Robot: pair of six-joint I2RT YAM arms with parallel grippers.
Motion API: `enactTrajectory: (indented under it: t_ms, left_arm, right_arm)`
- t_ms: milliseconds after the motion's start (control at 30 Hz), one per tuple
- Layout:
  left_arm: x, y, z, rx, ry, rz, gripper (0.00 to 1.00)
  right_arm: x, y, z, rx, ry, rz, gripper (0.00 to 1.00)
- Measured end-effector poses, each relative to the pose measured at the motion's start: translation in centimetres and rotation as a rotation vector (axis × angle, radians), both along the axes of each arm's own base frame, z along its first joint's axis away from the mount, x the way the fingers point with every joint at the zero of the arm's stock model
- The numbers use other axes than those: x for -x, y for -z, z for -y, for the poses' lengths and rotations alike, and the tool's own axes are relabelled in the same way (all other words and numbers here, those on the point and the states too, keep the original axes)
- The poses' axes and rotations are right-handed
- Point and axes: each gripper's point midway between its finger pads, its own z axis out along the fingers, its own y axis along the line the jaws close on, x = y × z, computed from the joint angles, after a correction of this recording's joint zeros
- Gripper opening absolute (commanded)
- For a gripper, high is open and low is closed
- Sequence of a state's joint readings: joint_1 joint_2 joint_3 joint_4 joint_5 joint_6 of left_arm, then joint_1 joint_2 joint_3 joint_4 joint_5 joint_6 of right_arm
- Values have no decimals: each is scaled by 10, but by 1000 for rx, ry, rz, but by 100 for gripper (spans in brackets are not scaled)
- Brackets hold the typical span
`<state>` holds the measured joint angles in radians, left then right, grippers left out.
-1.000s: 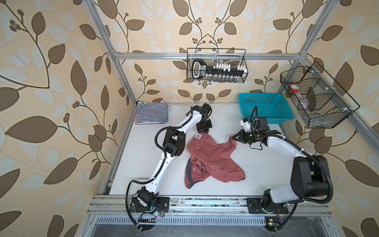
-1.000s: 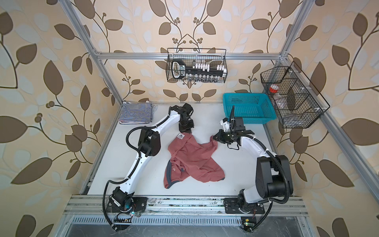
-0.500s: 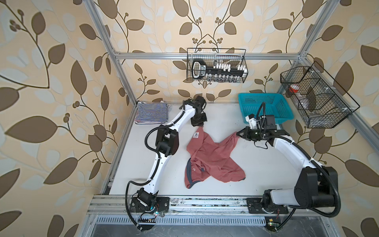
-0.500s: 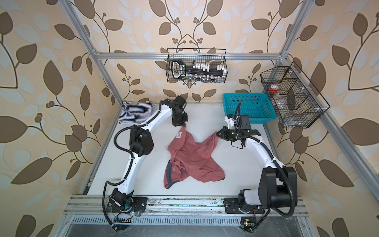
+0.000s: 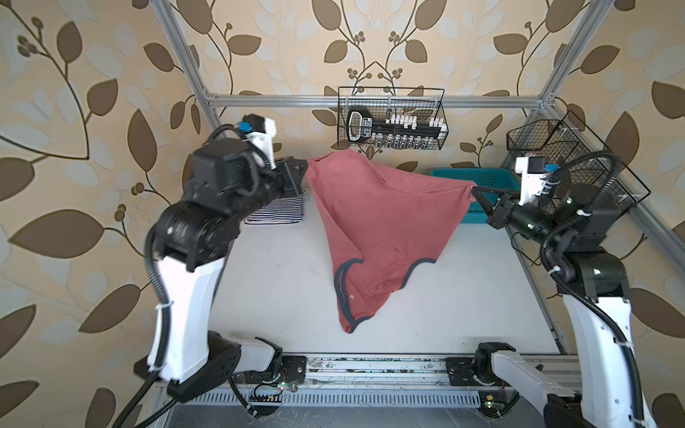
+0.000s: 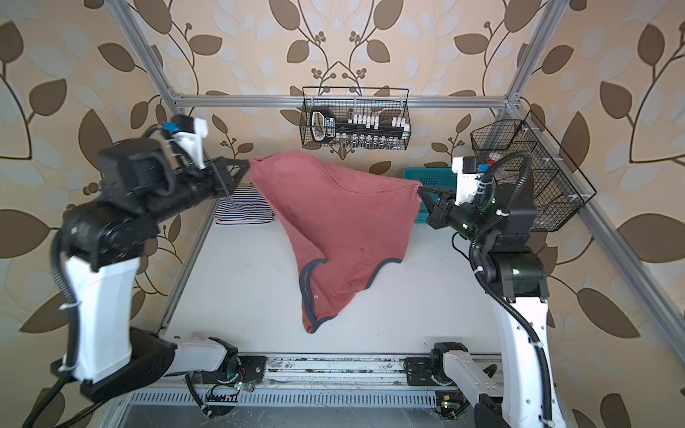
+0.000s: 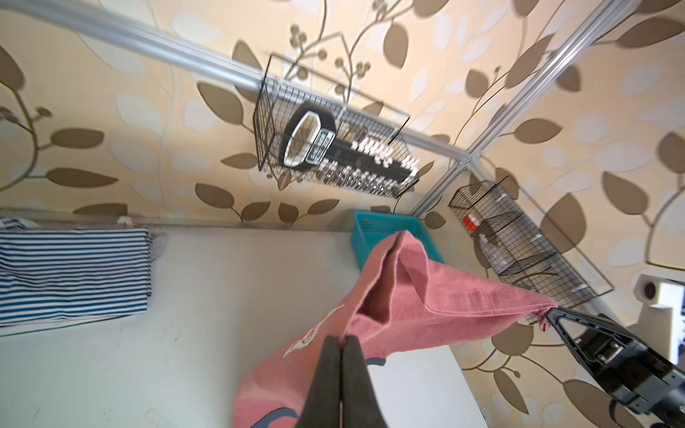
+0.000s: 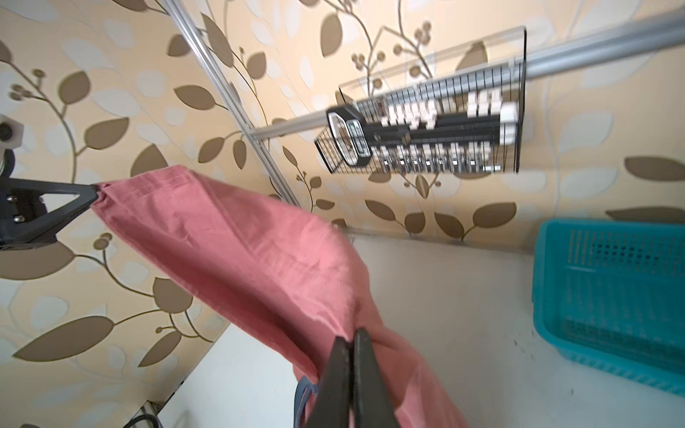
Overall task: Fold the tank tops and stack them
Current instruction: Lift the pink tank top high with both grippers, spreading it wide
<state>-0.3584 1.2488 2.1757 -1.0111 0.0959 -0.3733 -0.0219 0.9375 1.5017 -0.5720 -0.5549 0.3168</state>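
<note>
Here the dusty red tank top (image 5: 385, 222) hangs stretched between the two arms, raised above the table (image 5: 281, 289). The left end effector (image 5: 302, 174) is clenched on one corner of the hem at the back left. The right end effector (image 5: 476, 191) is clenched on the opposite corner, near the turquoise basket (image 5: 482, 181). Each wrist view shows that arm's fingers (image 7: 330, 370) pressed together, with cloth pinched at the tips. The hem runs taut from one grip to the other, and a fold gapes open near the left one. Below it the shirt narrows to a point, its dark-trimmed armholes and neckline lowest. Whether that lowest tip touches the table I cannot tell. A white print shows on the cloth in the left wrist view. The folded navy-and-white striped tank top (image 5: 276, 209) lies on the table in the back left corner, apart from the red one. A black wire basket (image 5: 393, 118) hangs on the back wall.
</note>
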Motion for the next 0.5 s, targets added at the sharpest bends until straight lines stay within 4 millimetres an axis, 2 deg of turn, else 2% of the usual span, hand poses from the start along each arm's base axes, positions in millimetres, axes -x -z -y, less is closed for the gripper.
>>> enactTrajectory:
  t_ms: [100,167,333,500]
  left_arm:
    - [39,-17,-15,21,-1,92,0]
    - [54,-24,-20,33,2,135,0]
    - [75,-36,-26,53,13,212,0]
    - [96,-56,-40,72,-20,306,0]
  right_arm:
    - [28,-27,0,2,6,85,0]
    - [43,-44,0,3,6,141,0]
    - [72,-77,-1,5,6,245,0]
    - [93,-95,-2,-3,-4,313,0]
